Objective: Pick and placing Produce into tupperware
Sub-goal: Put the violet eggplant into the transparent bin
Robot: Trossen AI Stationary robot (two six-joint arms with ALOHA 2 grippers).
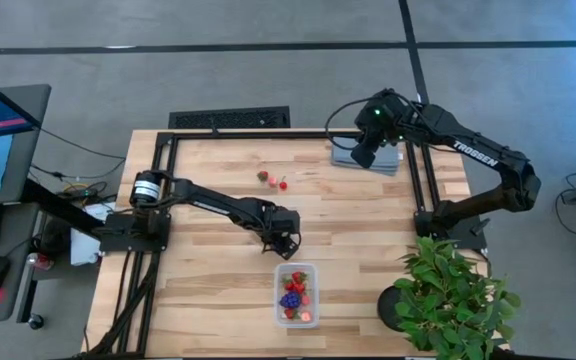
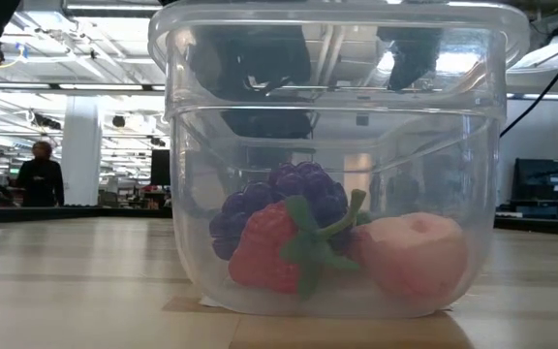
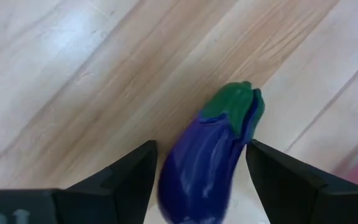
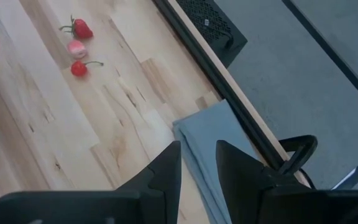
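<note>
Several fruit pieces already lie in the tupperware (image 1: pixel 296 293) near the table's front edge: the low view shows a red strawberry (image 2: pixel 264 247), a dark purple berry (image 2: pixel 289 194) and a pink piece (image 2: pixel 415 254) behind its clear wall. Just beyond the container, the left gripper (image 1: pixel 286 238) hangs over the bare wood; only its wrist view reveals what lies beneath it, an elongated purple eggplant (image 3: pixel 207 168) with a green cap, not yet clasped between the spread fingers (image 3: pixel 126 180). Three small pieces (image 1: pixel 273 181) remain loose at mid-table, well apart from the container. Farther out, the right gripper (image 1: pixel 365 152) hovers over the folded grey cloth (image 4: pixel 213 146) at the far edge, fingers pinched nearly together, holding nothing. A potted plant (image 1: pixel 453 295) stands at the table's front right corner.
</note>
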